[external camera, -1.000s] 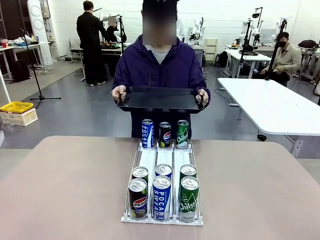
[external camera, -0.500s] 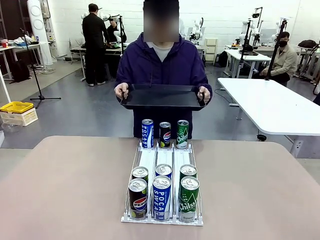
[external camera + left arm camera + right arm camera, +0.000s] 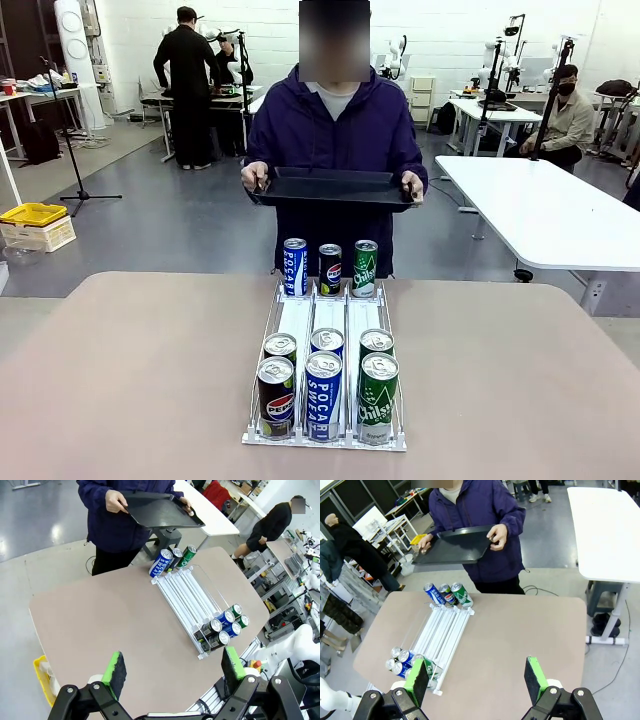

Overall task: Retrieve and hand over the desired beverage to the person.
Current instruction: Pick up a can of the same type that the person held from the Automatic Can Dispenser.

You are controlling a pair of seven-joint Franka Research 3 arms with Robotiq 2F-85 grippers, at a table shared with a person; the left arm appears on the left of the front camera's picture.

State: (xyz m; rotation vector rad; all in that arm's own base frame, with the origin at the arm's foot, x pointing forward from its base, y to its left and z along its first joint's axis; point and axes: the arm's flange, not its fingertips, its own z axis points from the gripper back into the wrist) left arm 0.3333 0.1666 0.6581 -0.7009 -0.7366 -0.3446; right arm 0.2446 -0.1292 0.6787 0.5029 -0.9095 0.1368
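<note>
Left fingers (image 3: 115, 672) wide apart, empty, right fingers (image 3: 418, 679) likewise, cylindrical cans (image 3: 323, 395), flat black tray (image 3: 335, 186)

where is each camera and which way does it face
Front: fixed on robot's side, facing across the table at the person holding a tray.
Left wrist: high up, looking down past the open left claw at the can rack.
Right wrist: high up, looking down past the open right claw.
Shared: can rack, person, tray.

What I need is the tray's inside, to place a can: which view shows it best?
The left wrist view: it looks down into the black tray. The right wrist view sees in nearly as well; the front view catches it almost edge-on.
</note>
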